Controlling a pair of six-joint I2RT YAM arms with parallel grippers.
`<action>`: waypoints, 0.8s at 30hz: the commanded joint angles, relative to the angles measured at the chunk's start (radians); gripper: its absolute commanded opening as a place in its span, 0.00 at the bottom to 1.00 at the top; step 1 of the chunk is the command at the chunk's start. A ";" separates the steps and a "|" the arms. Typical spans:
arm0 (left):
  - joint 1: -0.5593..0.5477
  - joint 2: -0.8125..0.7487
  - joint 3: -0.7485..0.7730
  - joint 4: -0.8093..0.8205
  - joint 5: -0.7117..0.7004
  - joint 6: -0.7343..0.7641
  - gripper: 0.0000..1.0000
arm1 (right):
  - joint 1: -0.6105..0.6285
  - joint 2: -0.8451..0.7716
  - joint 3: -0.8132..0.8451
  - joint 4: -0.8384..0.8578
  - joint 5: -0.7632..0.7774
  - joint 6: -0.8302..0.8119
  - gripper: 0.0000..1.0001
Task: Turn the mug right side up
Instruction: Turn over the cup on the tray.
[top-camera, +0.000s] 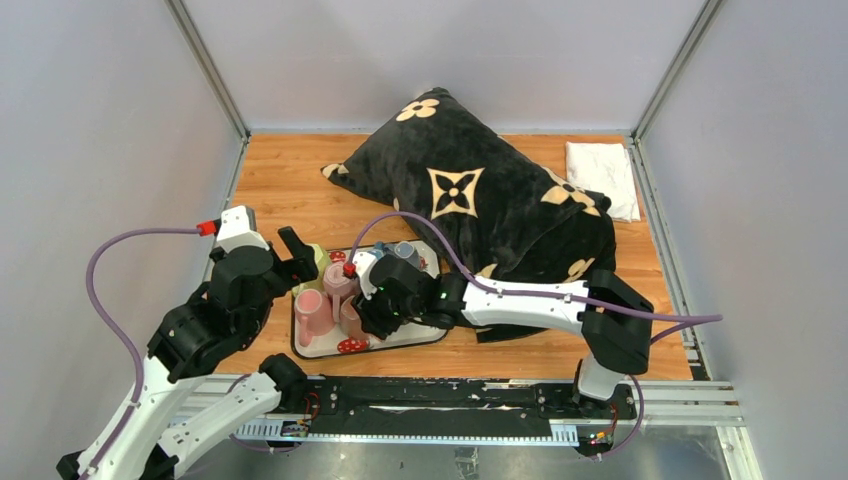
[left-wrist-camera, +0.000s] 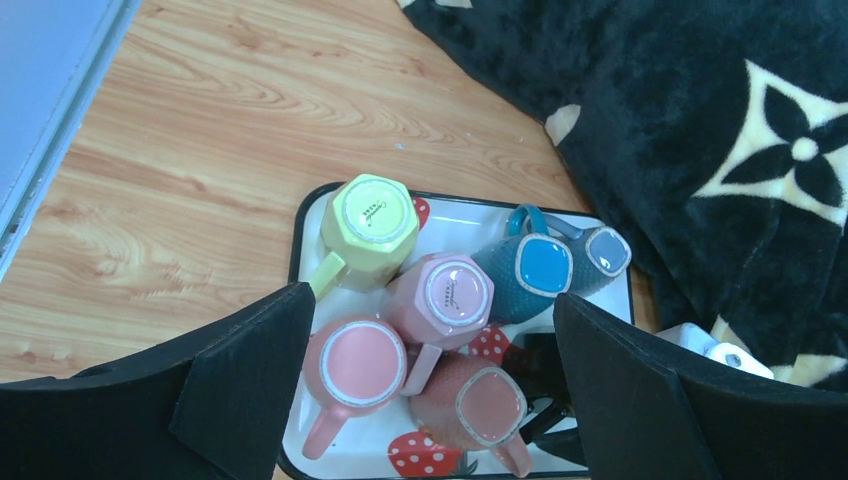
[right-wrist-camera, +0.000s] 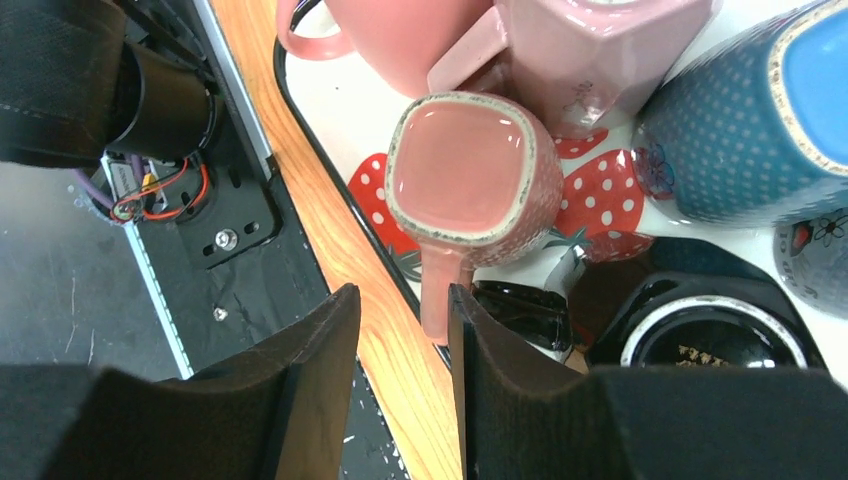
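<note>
- Placement: the dusty-pink square mug (right-wrist-camera: 460, 170) stands at the near edge of the strawberry tray (right-wrist-camera: 335, 110), packed against two other pink mugs. Its handle (right-wrist-camera: 438, 285) sticks out over the rim, on the only side free of neighbours.
- Its upturned face looks shallow and has a bare speckled ring, so I judge it bottom-up, though I cannot be sure.
- The right gripper (right-wrist-camera: 400, 292) sits low on that free side, its 2 fingers a little apart with the handle in the gap. Table wood (right-wrist-camera: 392, 262) shows between the handle and 1 finger, so nothing is clamped.
- The left gripper (left-wrist-camera: 430, 300) hangs wide open and empty above the tray, probably held high to leave room.
- Crowding is the risk: tipping the mug could knock its neighbours.
</note>
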 joint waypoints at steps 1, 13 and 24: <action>-0.005 -0.015 0.023 0.006 -0.043 -0.009 0.98 | 0.017 0.038 0.058 -0.028 0.072 0.003 0.43; -0.005 -0.007 0.018 0.007 -0.040 -0.004 0.98 | 0.019 0.103 0.115 -0.099 0.115 0.020 0.42; -0.005 0.004 0.014 0.013 -0.033 0.001 0.99 | 0.019 0.143 0.123 -0.112 0.148 0.034 0.40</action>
